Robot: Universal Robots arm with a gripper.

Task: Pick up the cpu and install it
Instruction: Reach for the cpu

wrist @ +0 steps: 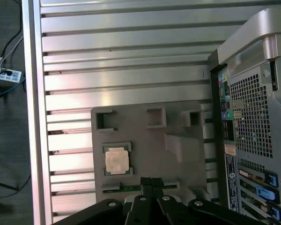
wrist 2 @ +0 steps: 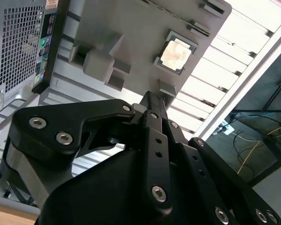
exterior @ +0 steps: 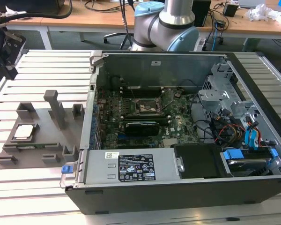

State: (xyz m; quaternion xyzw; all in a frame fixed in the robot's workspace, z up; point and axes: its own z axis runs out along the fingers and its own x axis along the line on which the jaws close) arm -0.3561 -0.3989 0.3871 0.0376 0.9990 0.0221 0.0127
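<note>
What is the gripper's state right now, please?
Gripper: closed, holding nothing; the cpu lies in its recess on the gray holder.

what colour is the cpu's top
Silvery-white, with a thin tan edge. The cpu shows best in the first wrist view.

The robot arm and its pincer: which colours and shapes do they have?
The arm is a thick silvery-grey tube with light blue joint covers. In the second wrist view, the pincer is matte black. It is built from flat linkage bars joined by silver screws and narrows to a slim end.
</note>
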